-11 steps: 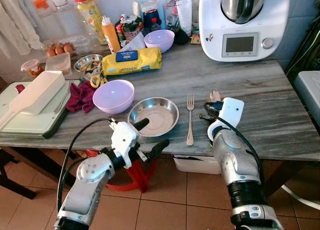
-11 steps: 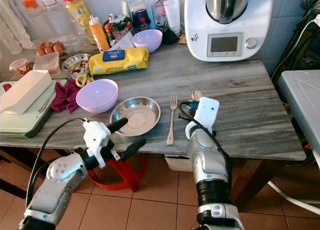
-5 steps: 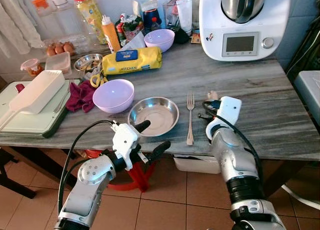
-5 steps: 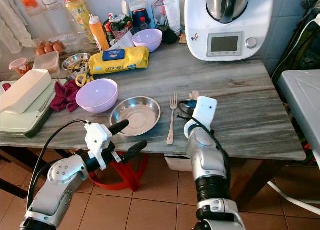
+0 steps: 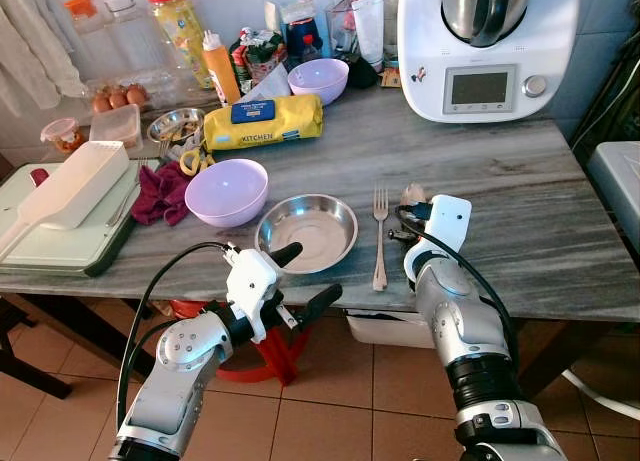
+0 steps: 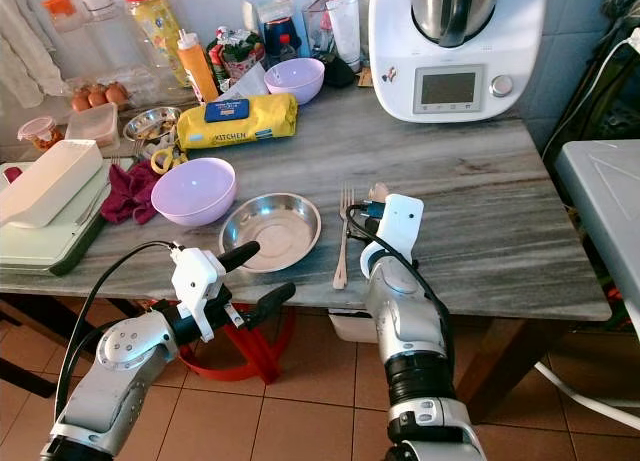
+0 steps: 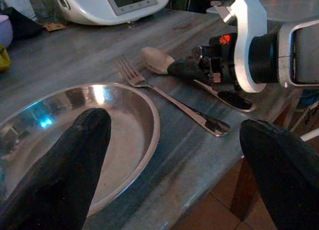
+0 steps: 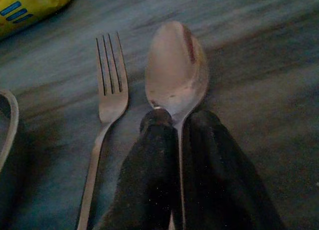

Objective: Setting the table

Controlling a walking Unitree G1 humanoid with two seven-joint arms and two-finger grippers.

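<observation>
Right hand (image 8: 177, 135) pinches the spoon (image 8: 175, 70) beside the fork (image 8: 110, 90).

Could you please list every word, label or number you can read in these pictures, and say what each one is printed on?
"KITCHEN": on the yellow package at the back of the table.
Blue label on top of that package: too small to read.
Screen of the white kitchen machine: nothing legible.
Labels on the jars and bottles by the wall: too blurred to read.
</observation>
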